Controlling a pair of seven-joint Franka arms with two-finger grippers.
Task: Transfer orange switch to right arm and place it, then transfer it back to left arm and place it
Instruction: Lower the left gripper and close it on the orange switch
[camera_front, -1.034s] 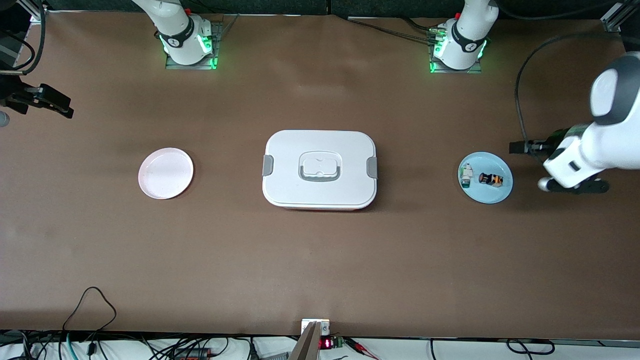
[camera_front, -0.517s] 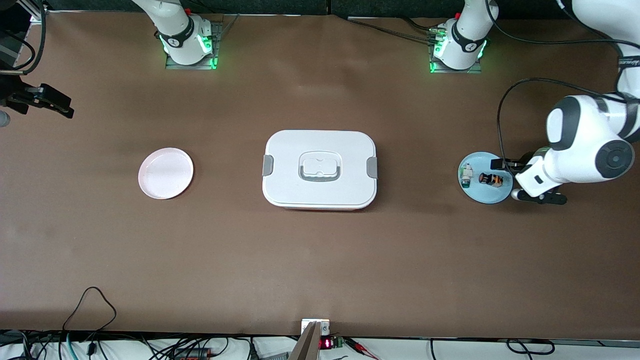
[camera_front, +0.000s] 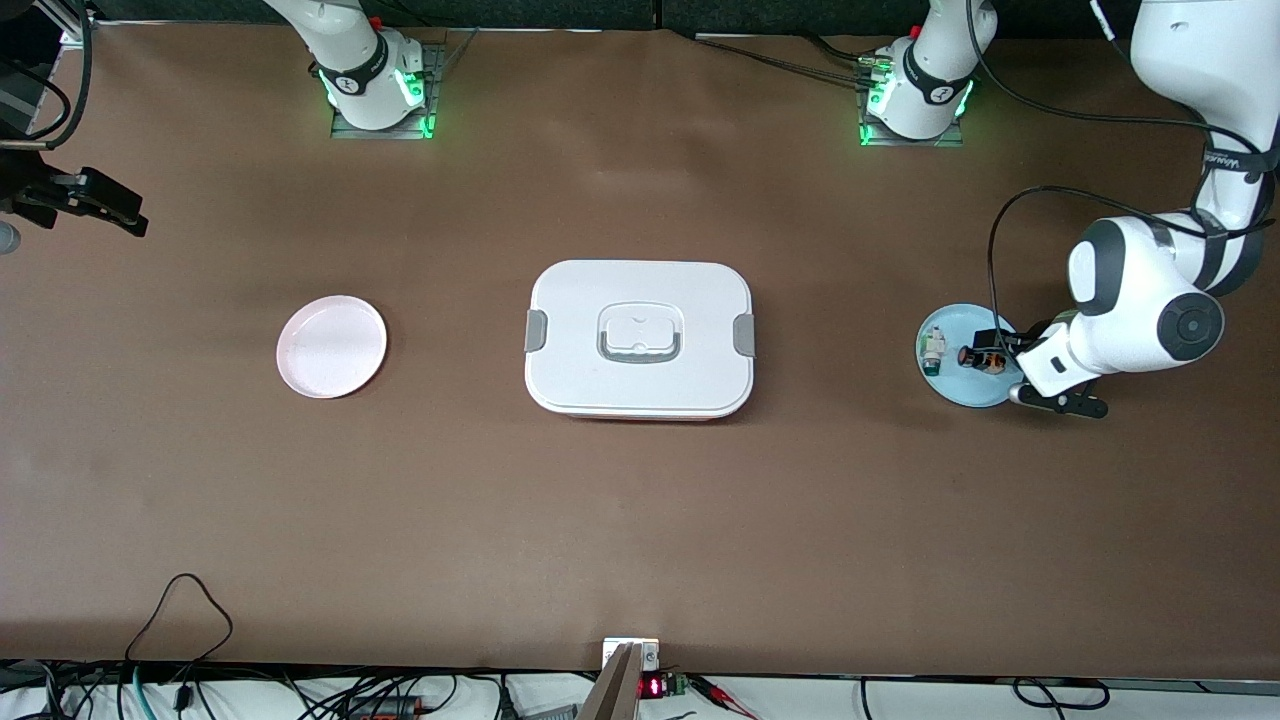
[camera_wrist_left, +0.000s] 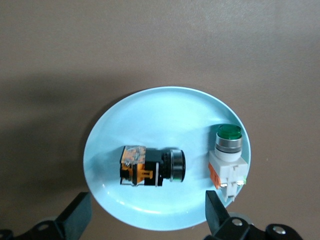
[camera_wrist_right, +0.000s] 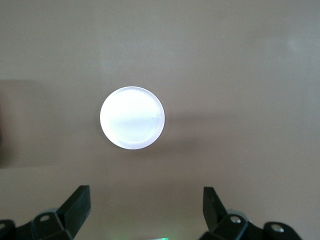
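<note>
A plain brown desk carries everything. At the centre of the front view, the box is white with grey side clips and a grey-outlined handle. Toward the left of the frame lies a pale pink plate; toward the right, a light blue plate holds the orange switch, black with orange, and a white part capped green.

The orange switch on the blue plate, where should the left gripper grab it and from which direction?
Probably from straight above, with the fingers closing across its black and orange body. The orange switch lies on its side on the blue plate, so its long sides are exposed. The open left gripper hangs over the plate. The green-capped switch lies apart from it, leaving room for a finger between them.
</note>
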